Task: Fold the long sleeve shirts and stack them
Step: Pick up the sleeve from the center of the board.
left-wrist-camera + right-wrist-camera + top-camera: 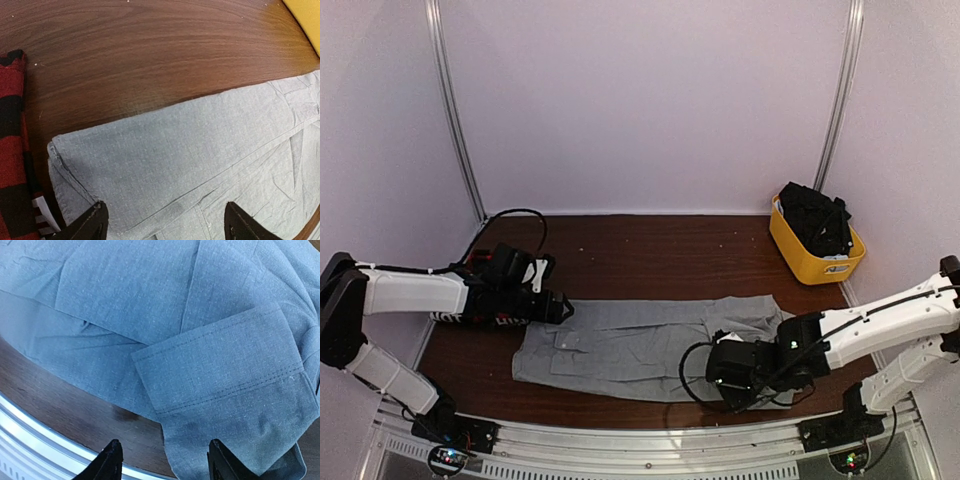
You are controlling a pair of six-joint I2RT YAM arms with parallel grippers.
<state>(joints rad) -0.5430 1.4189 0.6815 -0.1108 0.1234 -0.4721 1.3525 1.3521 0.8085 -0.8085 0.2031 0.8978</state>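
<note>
A grey long sleeve shirt [640, 340] lies flat on the wooden table, folded into a long band. My left gripper [563, 308] hovers over its left end, open, with bare grey cloth [190, 150] between its fingertips [99, 212]. At the left edge of the left wrist view lies a red-and-black plaid shirt [12, 150] with a white-lettered hem. My right gripper [735, 385] is at the grey shirt's near right corner, open. Its jaws stand apart above the edge of the cloth, just below a folded-over sleeve cuff [220, 365].
A yellow bin [798, 255] holding dark clothing [817, 220] stands at the back right corner. A metal rail [30, 435] runs along the table's near edge, close to my right gripper. Bare wood [650, 255] stretches behind the shirt.
</note>
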